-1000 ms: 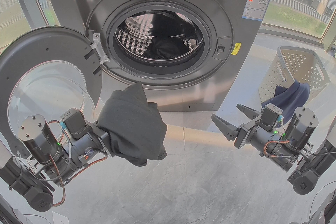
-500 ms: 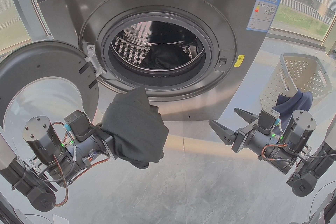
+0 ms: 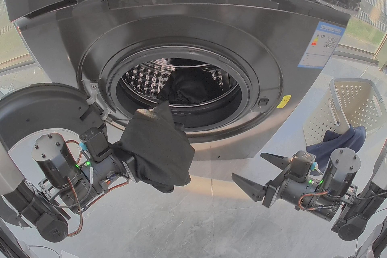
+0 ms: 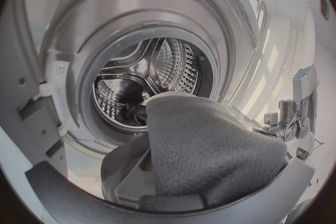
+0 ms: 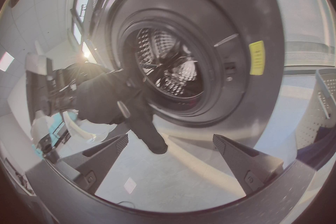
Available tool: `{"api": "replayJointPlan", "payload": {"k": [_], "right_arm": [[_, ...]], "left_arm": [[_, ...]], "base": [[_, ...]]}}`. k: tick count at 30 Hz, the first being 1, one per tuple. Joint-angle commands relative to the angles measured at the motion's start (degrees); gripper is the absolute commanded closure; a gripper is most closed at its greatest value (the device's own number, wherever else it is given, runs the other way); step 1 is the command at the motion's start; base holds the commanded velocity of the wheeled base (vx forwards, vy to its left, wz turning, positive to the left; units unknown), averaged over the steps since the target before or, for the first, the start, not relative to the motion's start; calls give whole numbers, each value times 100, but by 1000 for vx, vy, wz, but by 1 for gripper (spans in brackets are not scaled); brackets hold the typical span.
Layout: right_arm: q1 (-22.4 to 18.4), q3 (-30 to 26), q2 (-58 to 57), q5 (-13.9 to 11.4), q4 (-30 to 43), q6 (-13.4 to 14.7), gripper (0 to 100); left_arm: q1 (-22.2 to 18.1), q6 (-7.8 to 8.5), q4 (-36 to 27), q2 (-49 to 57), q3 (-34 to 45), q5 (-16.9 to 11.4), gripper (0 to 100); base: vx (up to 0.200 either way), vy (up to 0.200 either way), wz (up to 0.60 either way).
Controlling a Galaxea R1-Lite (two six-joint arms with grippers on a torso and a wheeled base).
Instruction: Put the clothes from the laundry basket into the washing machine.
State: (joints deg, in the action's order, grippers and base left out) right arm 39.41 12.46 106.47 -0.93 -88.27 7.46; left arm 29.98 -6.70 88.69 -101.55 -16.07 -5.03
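Item: left gripper, clamped on a dark grey knitted garment that bunches over its fingers and hangs below them in a loose fold. Location of load: just in front of the lower rim of the round opening of the grey metal front-loading washing machine, not yet inside. Perforated steel drum: holds one black garment. Round glass-paned door: swung open to the left, close beside the left arm. Right gripper: fingers spread wide, empty, low over the floor, well apart from the load. Pale perforated plastic laundry basket: on the floor to the right of the machine, with a navy blue garment draped over its front edge. Hazards, as judged: the hanging fold may snag on the lower rim during the push inward, leaving cloth trailing outside. A release short of the drum would drop the load on the floor. Cloth wrapped over the fingers may cling after they part and be dragged back out. The left arm may knock the open door. The bunched cloth blocks much of the left wrist view, so aim at the opening is less sure.
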Motion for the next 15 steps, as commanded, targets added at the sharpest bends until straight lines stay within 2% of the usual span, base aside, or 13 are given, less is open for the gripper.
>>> {"api": "replayJointPlan", "payload": {"k": [1,10,15], "right_arm": [[313,-253,23,-4,3,10,0],[471,-376,172,-4,-6,19,0],[541,-332,207,22,-6,36,0]], "left_arm": [[35,38,8,-190,-107,20,100],[114,46,8,-339,-230,64,100],[386,3,0,-392,-591,451,100]], "base": [[200,0,0],[0,0,0],[0,0,0]]}}
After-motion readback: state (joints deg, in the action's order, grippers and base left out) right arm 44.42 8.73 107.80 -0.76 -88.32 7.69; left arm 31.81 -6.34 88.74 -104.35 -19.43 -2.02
